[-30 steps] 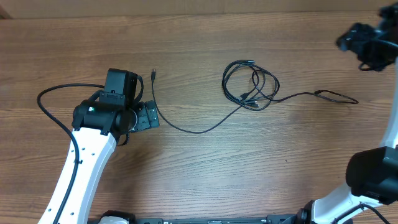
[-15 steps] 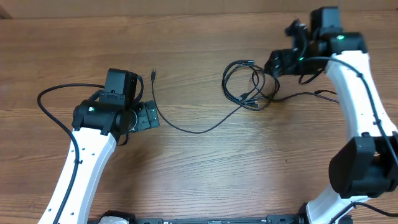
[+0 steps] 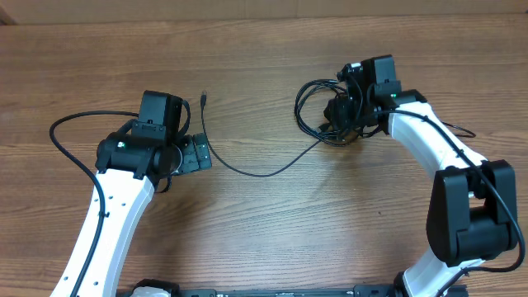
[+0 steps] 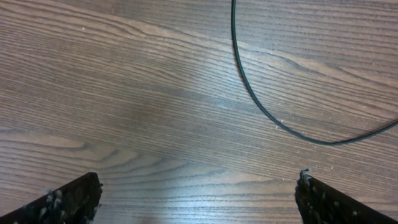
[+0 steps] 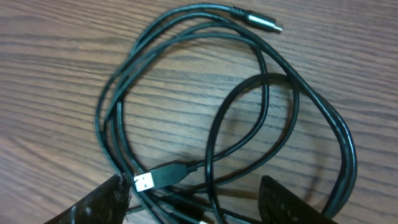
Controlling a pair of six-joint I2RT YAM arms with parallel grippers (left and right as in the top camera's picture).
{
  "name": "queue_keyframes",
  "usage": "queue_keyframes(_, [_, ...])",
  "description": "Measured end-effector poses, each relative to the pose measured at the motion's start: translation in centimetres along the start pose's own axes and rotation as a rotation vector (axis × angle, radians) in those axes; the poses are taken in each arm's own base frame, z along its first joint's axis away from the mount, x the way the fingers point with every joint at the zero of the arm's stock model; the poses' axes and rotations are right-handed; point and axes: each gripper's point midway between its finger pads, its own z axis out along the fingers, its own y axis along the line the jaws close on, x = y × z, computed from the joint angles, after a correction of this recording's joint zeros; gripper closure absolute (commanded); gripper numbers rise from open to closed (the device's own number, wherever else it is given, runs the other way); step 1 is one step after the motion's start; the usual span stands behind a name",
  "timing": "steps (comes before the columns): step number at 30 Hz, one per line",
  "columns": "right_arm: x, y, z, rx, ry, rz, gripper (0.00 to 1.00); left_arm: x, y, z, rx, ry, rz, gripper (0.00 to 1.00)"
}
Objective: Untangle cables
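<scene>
Table [image 4: 124,93] showing matt brown wood grain, looking slightly rough. Cables [image 5: 212,140] wearing smooth black plastic jacket, catching faint sheen. USB plug tip [image 5: 143,182] gleaming as bare silver metal. Left fingers [image 4: 69,198] looking matt black, carrying pale specks. Arm shell [image 3: 107,223] shining as smooth white plastic.

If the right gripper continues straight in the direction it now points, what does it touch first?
The right gripper would most likely meet the tangled cables first, near the silver-tipped plug just ahead of its open fingers; depth is unclear.
</scene>
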Motion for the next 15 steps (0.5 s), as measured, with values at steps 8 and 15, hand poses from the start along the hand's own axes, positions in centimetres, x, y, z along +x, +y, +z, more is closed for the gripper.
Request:
queue_keyframes(8, [1.3,-0.3,1.1,0.009,-0.007,0.034,0.37,0.0,-0.1,0.0,0.003,0.002,0.0,0.0])
queue_keyframes(15, [2.5,-0.3,1.7,0.007,0.011,0.049,0.58,0.0,-0.1,0.0,0.003,0.002,0.0,0.01])
